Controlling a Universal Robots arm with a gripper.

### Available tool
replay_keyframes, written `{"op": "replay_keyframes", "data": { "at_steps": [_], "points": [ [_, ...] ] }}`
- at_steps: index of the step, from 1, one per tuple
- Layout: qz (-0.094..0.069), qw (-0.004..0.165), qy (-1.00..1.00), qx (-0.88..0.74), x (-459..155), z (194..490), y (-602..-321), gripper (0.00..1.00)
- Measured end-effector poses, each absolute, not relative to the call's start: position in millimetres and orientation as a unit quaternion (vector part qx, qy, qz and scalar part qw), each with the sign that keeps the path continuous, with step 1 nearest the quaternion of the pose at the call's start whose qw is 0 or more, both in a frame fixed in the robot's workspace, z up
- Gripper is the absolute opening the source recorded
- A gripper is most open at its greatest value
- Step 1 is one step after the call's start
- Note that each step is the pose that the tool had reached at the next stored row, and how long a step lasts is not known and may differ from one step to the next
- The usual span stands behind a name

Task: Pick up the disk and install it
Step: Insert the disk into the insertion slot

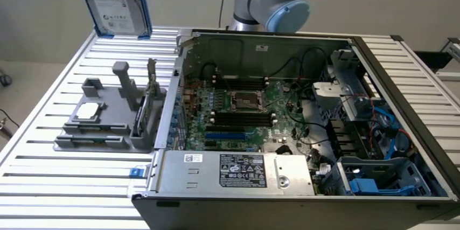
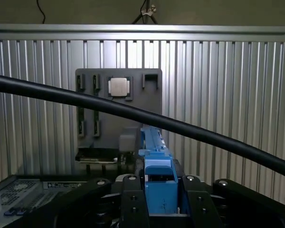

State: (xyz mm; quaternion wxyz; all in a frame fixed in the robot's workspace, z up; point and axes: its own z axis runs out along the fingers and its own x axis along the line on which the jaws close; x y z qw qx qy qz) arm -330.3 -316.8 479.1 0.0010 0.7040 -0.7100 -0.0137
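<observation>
The disk [image 1: 113, 5], a silver drive with a white label in a blue carrier, hangs upright in the air above the far corner of the slatted table, at the exterior view's left. In the wrist view the carrier's blue edge [image 2: 159, 183] stands between the black fingers [image 2: 132, 202] of my gripper [image 2: 160, 204], which is shut on it. The disk is well above the grey holder and apart from the computer case.
A grey holder [image 1: 100, 125] on the table [image 1: 43, 187] carries a small square chip [image 1: 88, 110] and upright cards. The open computer case [image 1: 287, 117] lies to its right, with the power-supply box [image 1: 237, 171] and a blue drive bay [image 1: 374, 181]. A black cable [image 2: 190, 129] crosses the wrist view.
</observation>
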Motion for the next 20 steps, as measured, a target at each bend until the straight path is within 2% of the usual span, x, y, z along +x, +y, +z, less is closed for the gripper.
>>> {"op": "replay_keyframes", "data": {
  "at_steps": [9, 20],
  "points": [
    [-0.015, 0.002, -0.71, 0.704, -301, 499, -335, 0.33],
    [-0.018, 0.005, -0.71, 0.704, -268, 500, -361, 0.33]
  ]
}}
